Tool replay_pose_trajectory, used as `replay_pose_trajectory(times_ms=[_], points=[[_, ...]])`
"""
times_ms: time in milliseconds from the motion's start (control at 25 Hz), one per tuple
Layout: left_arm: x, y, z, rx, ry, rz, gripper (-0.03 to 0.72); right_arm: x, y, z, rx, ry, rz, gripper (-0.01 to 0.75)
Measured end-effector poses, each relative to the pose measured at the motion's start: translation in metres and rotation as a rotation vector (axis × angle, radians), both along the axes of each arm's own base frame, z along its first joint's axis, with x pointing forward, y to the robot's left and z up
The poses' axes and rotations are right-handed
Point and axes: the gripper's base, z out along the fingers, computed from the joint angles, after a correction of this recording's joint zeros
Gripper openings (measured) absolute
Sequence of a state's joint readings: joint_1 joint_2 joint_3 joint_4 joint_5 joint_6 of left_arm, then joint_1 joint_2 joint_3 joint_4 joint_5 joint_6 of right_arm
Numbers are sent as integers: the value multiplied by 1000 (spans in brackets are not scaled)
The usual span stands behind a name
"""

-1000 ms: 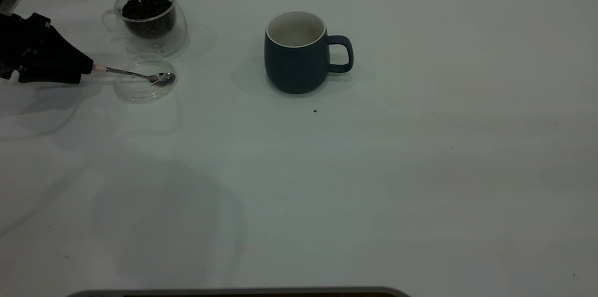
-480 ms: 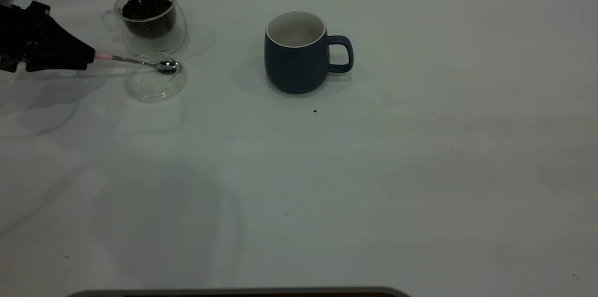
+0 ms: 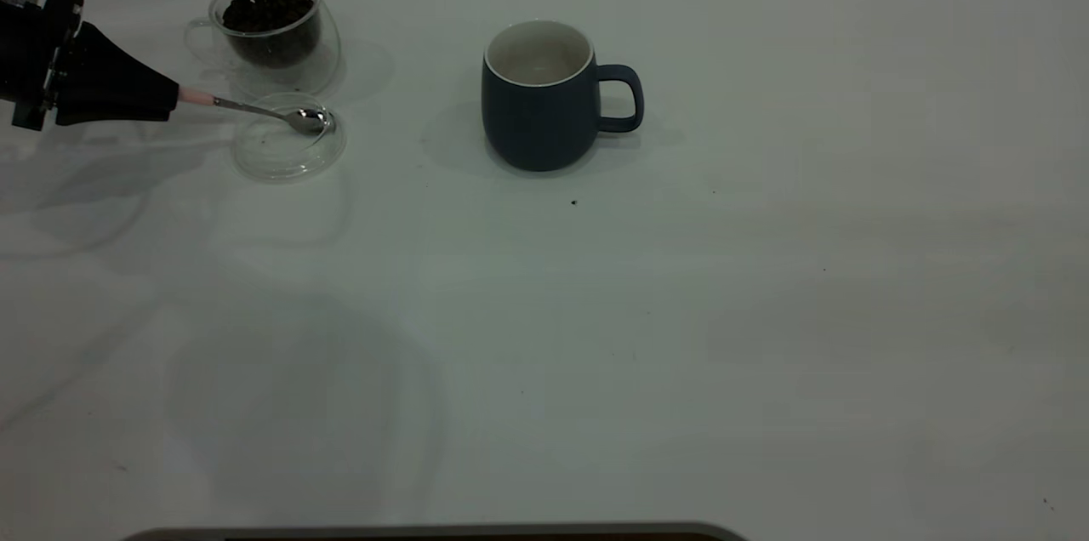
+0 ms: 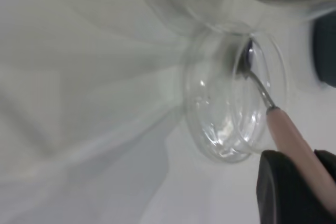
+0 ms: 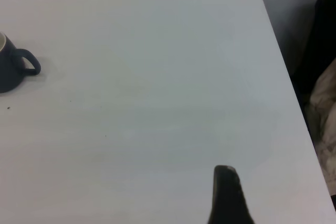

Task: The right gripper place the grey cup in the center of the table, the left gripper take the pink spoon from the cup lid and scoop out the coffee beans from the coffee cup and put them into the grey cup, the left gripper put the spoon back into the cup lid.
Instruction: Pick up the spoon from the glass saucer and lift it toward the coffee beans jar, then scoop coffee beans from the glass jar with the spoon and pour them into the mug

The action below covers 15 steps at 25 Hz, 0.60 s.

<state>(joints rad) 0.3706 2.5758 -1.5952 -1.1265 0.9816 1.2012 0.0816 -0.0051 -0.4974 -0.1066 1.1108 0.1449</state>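
the left gripper [image 3: 166,99] has carried the pink spoon [image 3: 255,110] up and away from where it lay a second ago: back then the bowl sat low in the cup lid [image 3: 289,148], now it rides over the lid's far rim, close to the base of the coffee cup [image 3: 274,26], and the lid itself has slid a little toward the grey cup [image 3: 540,94]. the fingers are clamped on the pink handle — the left wrist view shows the handle running straight into the black finger [image 4: 294,190]. i judge this to be the start of the scoop: spoon taken, beans not yet touched.

the coffee beans [image 3: 268,7] are heaped in the glass cup at the far left of the table [image 3: 766,311]. the grey cup stands upright near the middle, handle pointing toward the right side, its white inside bare of beans, so its placing looks done.

room to move: the glass cup sits near the table's far edge and its left end, so the spoon has to rise over the rim in a tight corner. between the glass cup and the grey cup the surface is bare — a plain path for carrying beans across. the right gripper is out of the exterior view, parked back by the table's right end, with only one dark finger [image 5: 227,195] showing, so i cannot tell its state
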Motion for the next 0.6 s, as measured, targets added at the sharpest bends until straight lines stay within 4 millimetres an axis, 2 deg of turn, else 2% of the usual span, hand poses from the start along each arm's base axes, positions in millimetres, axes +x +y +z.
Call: replay_pose_trajectory(times_ms=[200,400,600], points=[[-2,5,16,-1,-12,-105,138,0,0,0,0,1,0,534],[6,15,57,17,-83,-160,138,0,0,0,0,1,0,534],[29,21,101,-29,-238,-68,138,0,0,0,0,1,0,534]])
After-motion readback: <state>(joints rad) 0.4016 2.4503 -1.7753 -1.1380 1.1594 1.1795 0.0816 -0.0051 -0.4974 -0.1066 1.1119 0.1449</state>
